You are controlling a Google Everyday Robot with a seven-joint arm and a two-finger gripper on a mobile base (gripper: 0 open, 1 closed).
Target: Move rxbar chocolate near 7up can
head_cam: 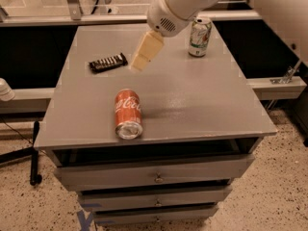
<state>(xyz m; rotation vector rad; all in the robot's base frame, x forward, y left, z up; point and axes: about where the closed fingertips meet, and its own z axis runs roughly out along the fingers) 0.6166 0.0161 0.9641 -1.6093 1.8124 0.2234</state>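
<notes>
The rxbar chocolate (108, 62), a flat black bar with pale lettering, lies on the grey table top (192, 100) at the back left. The 7up can (199, 36), pale white and green with a silver top, stands upright at the back right. My gripper (141, 61), with cream-coloured fingers, hangs from the white arm above the table just right of the bar, well above the surface. It holds nothing that I can see.
A red Coca-Cola can (128, 113) lies on its side near the front edge, left of centre. The table is a drawer cabinet with several drawers (156, 177) below. A metal rail (72, 1) runs behind the table.
</notes>
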